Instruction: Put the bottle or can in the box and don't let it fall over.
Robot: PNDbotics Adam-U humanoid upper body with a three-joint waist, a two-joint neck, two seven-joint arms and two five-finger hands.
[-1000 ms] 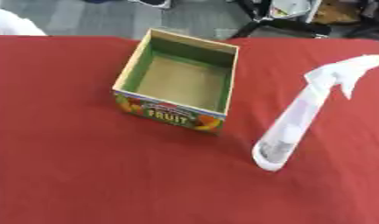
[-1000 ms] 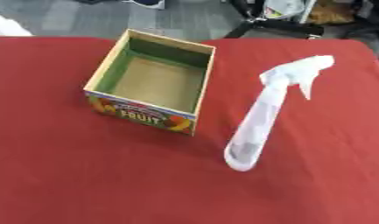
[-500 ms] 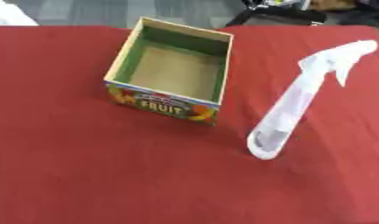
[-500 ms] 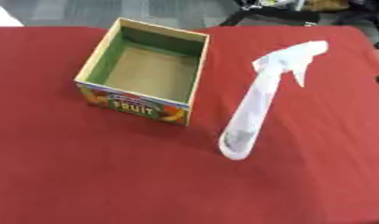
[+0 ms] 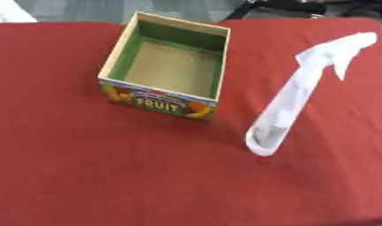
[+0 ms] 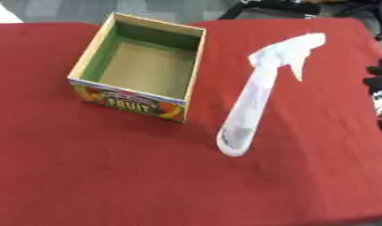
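A red-covered counter fills both eye views. On it sits an open cardboard box, top uncovered, green on the inner walls and brown on the floor, with nothing visible inside. Its near face carries a fruit print and the word "FRUIT". The box lies left of centre and slightly turned, the near right corner pointing toward the camera.

A white spray bottle stands upright on the counter to the right of the box, apart from it and not touching it. Its base rests on the red cloth near the box's near right corner; the white trigger head is at the top, nozzle pointing right. The body looks pale and translucent; whether it holds liquid cannot be told. The bottle is outside the box.

At the right edge of the right eye view, a dark part of the right robot hand shows beside the counter's edge, well apart from the bottle. Only a sliver is visible; whether its fingers are spread or curled cannot be told. The left robot hand appears in neither view.
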